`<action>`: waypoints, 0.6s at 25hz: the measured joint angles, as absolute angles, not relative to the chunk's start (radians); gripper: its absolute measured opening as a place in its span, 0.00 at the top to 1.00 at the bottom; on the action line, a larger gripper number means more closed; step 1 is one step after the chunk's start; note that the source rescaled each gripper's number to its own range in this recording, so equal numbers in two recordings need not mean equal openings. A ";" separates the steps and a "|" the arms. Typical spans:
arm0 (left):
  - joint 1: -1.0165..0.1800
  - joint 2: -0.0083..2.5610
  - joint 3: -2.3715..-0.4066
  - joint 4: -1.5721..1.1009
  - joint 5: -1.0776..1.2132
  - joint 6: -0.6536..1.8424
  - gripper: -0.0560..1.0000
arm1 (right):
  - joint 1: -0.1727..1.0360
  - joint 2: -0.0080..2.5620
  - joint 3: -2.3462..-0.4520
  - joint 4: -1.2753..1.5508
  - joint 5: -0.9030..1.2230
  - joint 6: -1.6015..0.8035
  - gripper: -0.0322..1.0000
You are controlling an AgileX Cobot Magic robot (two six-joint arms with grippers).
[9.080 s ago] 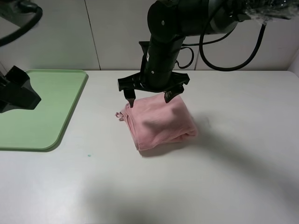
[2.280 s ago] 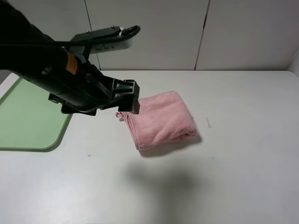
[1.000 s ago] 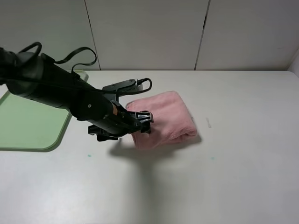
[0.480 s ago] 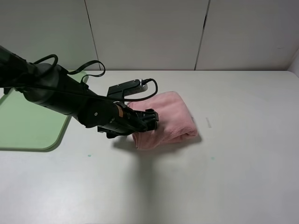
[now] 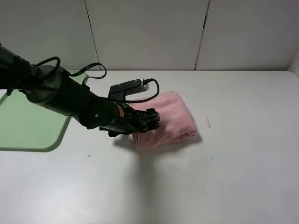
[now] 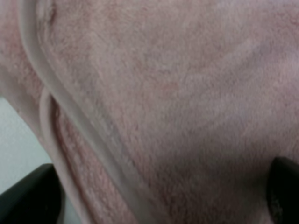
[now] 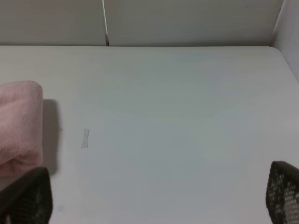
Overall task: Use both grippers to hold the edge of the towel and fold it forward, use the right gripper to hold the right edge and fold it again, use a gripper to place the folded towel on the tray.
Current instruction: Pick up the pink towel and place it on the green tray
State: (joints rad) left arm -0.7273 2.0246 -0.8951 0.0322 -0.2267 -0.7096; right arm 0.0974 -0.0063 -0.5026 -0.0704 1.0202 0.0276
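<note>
Near table centre, folded pink towel (image 5: pixel 166 120) lies flat, left gripper (image 5: pixel 150 119) at its left end, jaws spread wide around it; green tray (image 5: pixel 28 119) far left on white table (image 5: pixel 224 177), pale panelled wall (image 5: pixel 149 32) behind

Left arm stretches low from the left side toward the middle, cables looping over its wrist, an orange mark near the end. Left tool (image 5: pixel 152 119) is spread wide, one black fingertip (image 6: pixel 30 196) at either side of its wrist view. Right tool (image 7: pixel 154 198) gapes wide too, tips only just visible.
</note>
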 joint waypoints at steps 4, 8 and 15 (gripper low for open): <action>-0.727 2.027 -0.895 0.032 -0.226 -0.707 0.17 | 0.097 -0.006 -0.503 -0.070 1.020 0.028 0.00; -0.727 2.031 -0.895 0.032 -0.228 -0.707 0.19 | 0.097 -0.006 -0.503 -0.070 1.020 0.028 0.00; -0.728 2.071 -0.904 0.034 -0.272 -0.688 0.38 | 0.097 -0.006 -0.503 -0.070 1.020 0.028 0.00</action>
